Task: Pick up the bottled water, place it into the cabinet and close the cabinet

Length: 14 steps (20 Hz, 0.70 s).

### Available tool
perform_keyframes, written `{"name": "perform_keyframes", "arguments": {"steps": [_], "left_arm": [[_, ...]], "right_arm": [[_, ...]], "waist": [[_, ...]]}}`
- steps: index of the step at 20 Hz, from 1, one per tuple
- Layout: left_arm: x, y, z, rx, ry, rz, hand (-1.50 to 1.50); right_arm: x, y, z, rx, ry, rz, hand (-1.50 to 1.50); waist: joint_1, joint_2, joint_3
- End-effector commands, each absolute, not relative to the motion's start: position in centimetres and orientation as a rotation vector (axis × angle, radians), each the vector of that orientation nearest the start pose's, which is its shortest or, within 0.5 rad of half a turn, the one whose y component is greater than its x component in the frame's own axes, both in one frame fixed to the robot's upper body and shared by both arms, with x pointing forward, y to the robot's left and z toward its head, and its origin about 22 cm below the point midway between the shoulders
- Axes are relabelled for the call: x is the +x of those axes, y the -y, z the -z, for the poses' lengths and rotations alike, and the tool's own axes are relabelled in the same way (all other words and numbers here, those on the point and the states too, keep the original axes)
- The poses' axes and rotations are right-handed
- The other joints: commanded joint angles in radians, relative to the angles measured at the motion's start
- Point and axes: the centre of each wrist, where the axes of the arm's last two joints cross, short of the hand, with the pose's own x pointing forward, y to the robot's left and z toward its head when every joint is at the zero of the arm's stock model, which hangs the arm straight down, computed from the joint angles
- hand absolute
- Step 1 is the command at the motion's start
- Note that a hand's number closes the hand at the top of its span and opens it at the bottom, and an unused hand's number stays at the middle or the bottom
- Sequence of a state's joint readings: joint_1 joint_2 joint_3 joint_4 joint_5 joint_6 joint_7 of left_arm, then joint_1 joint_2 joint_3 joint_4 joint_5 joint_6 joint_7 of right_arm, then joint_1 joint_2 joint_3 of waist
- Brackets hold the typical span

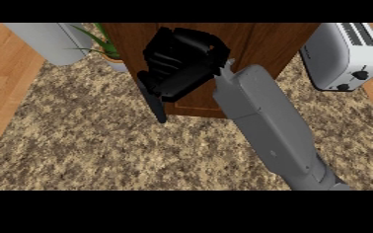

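Note:
My right hand (178, 64) reaches from the lower right up to the front of the brown wooden cabinet (270, 42), its grey forearm (266, 123) slanting across the counter. The hand lies in front of the cabinet's brown door (154, 103), which looks closed. No bottled water shows anywhere; the shut brown door covers the cabinet's opening, so I cannot tell whether anything is in it. My left hand is out of the picture.
A white toaster (342, 54) stands at the right of the cabinet. A potted green plant (105, 49) and a grey rounded object (47, 42) sit at the left. The speckled counter top (94, 148) stretches in front, with a wooden strip (15, 74) at far left.

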State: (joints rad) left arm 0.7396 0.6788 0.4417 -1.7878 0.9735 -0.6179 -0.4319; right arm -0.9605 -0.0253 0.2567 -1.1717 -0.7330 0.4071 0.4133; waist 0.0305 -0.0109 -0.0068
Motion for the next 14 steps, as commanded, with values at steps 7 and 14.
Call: {"name": "perform_keyframes", "arguments": {"steps": [7,14], "left_arm": [[6.7,-45.2,-8.9,-0.245,1.876,-0.064,-1.50],[7.3,-45.1,-9.0,-0.252,1.871,-0.013,-1.50]], "right_arm": [[40.2,6.4,-24.3,0.835,1.624,-0.609,-1.50],[40.6,6.6,-25.0,0.790,1.668,-0.567,-1.50]], "waist": [[-0.002,0.020,0.006],[0.004,0.025,0.005]]}}
